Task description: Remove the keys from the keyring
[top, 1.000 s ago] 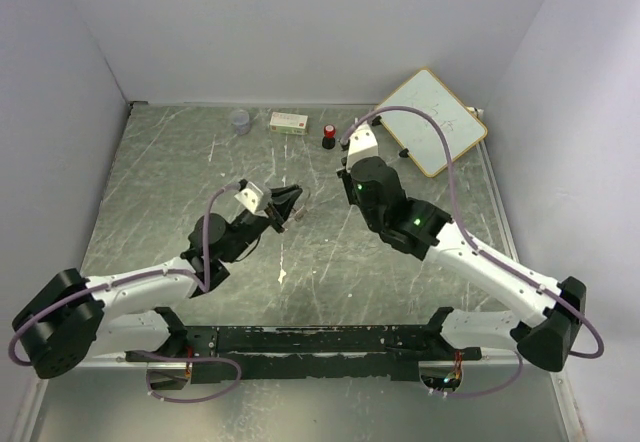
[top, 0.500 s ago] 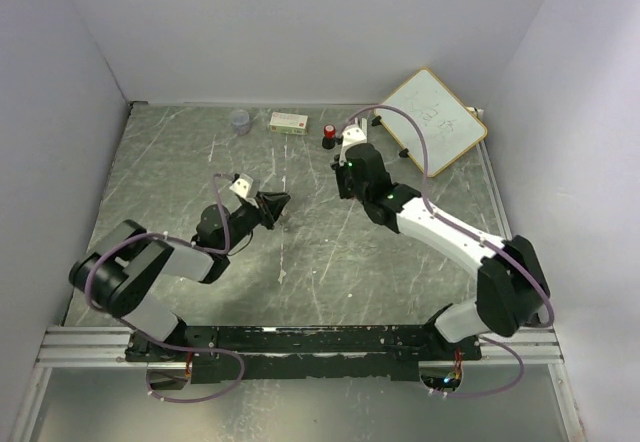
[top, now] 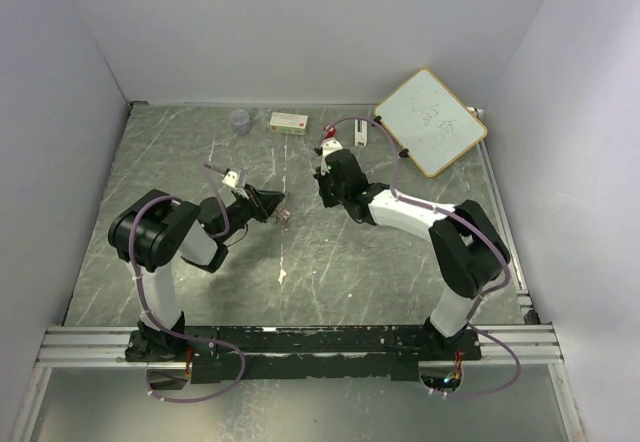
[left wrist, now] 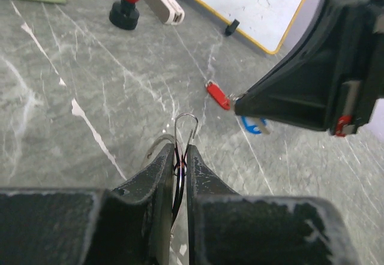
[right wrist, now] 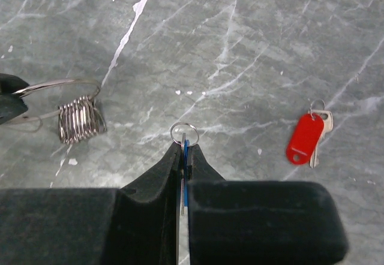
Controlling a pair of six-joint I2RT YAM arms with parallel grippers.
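My left gripper (left wrist: 180, 154) is shut on the thin silver wire of the keyring (left wrist: 186, 125), low over the table. In the right wrist view the keyring (right wrist: 77, 119) carries a bunch of small silver pieces, and a left fingertip (right wrist: 8, 102) shows at the left edge. My right gripper (right wrist: 186, 148) is shut on the blue key (right wrist: 186, 156), whose small split ring sticks out past the tips. The red key (right wrist: 305, 138) lies loose on the table to the right. In the top view the left gripper (top: 268, 205) and right gripper (top: 325, 188) are a short way apart.
A black object with a red top (left wrist: 127, 2) and a small white box-shaped object stand at the back. A whiteboard (top: 432, 120) leans at the back right. A small box (top: 289, 121) and a clear cup (top: 240, 120) sit by the back wall.
Both arms have reached out and sunk toward the table. The right gripper has moved left and the left gripper slightly left. Both stay shut.
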